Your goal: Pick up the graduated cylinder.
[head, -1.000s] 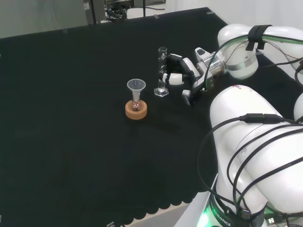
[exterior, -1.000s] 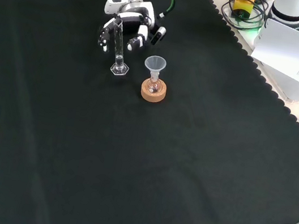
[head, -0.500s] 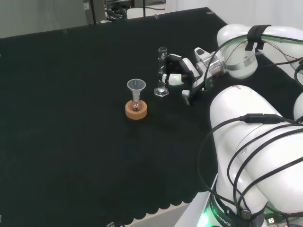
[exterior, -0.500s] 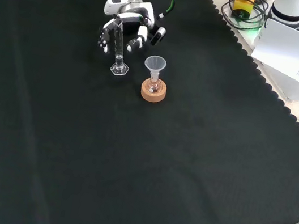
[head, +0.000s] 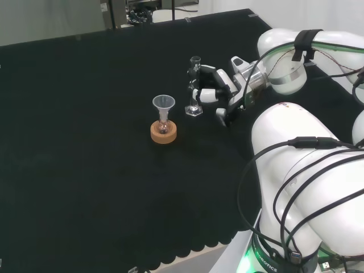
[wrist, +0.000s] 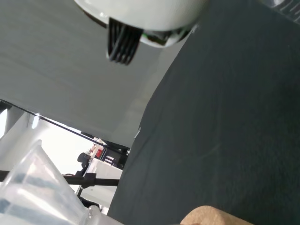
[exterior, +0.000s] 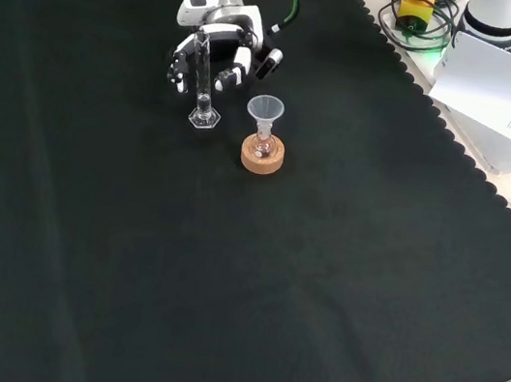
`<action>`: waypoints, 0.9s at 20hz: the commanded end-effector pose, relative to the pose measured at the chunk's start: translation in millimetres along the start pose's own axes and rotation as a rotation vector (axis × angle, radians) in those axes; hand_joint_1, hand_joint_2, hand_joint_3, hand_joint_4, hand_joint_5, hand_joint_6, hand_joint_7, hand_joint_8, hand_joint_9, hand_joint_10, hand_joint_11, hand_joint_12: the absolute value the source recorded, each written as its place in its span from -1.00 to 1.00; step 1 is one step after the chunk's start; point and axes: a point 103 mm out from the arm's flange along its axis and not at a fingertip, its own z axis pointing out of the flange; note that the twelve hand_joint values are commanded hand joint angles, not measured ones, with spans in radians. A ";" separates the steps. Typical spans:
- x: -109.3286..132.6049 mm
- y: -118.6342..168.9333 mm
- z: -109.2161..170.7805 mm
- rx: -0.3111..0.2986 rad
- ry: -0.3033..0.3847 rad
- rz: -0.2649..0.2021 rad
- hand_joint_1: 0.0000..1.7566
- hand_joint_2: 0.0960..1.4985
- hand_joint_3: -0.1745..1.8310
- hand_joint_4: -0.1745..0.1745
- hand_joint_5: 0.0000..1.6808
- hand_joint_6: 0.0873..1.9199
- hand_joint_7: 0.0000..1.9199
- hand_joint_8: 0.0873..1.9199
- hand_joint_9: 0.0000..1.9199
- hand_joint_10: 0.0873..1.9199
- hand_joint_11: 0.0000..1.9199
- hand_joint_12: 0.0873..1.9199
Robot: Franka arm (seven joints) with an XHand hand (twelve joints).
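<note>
Glass marks the task's thing: a tall, narrow, clear graduated cylinder [head: 194, 85] on a hexagonal foot stands upright on the black cloth surface [exterior: 251, 278]. The black and white hand [head: 219, 91] sits right against it, its curved fingers [exterior: 225, 70] spread to either side of the tube; whether they touch it cannot be told. Just beside, in the front view to the right, a clear plastic funnel [exterior: 265, 109] rests in a small flask on a round cork ring [exterior: 261, 155]. Open cloth stretches wide toward the scalloped edge.
</note>
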 end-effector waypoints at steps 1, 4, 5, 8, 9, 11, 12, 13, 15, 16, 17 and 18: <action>-0.6 0.5 -0.3 -0.005 0.004 0.004 0.28 -0.22 -0.08 -0.09 -0.15 -0.31 -0.34 -0.40 -0.09 -0.59 -0.27 0.15; 1.1 1.5 0.1 -0.010 0.002 0.007 0.25 -0.11 -0.14 -0.04 -0.07 -0.36 -0.31 -0.41 -0.04 -0.63 -0.21 0.11; 1.7 1.9 0.5 -0.009 0.002 0.007 0.24 -0.05 -0.16 -0.03 -0.05 -0.37 -0.30 -0.41 -0.03 -0.65 -0.19 0.10; 2.0 2.4 1.3 -0.001 0.003 0.006 0.22 0.03 -0.19 -0.02 -0.02 -0.39 -0.30 -0.41 0.00 -0.67 -0.17 0.09; 2.0 2.6 1.1 0.003 0.005 0.006 0.22 0.03 -0.19 -0.03 -0.02 -0.40 -0.30 -0.41 0.00 -0.67 -0.16 0.09; 2.4 3.1 0.8 0.006 0.004 0.006 0.21 0.03 -0.19 -0.08 -0.04 -0.40 -0.31 -0.42 -0.01 -0.68 -0.17 0.09; 2.7 3.5 0.5 0.006 0.004 0.007 0.21 0.03 -0.19 -0.10 -0.05 -0.41 -0.32 -0.42 -0.01 -0.68 -0.18 0.09; 2.5 3.6 0.4 0.013 0.004 0.007 0.21 0.03 -0.20 -0.11 -0.05 -0.41 -0.32 -0.42 -0.01 -0.68 -0.18 0.09; 2.4 3.0 -1.4 0.018 0.006 0.004 0.20 0.02 -0.20 -0.13 -0.08 -0.40 -0.33 -0.42 -0.03 -0.69 -0.21 0.11; 2.1 2.8 -1.3 0.020 0.004 0.004 0.20 0.00 -0.20 -0.14 -0.10 -0.39 -0.34 -0.42 -0.04 -0.69 -0.23 0.12; 1.9 2.8 -0.5 0.021 -0.002 0.004 0.20 -0.01 -0.20 -0.14 -0.11 -0.39 -0.35 -0.41 -0.04 -0.69 -0.24 0.13; 1.6 2.5 0.5 0.033 -0.013 0.002 0.20 -0.03 -0.20 -0.15 -0.12 -0.37 -0.36 -0.41 -0.05 -0.69 -0.25 0.15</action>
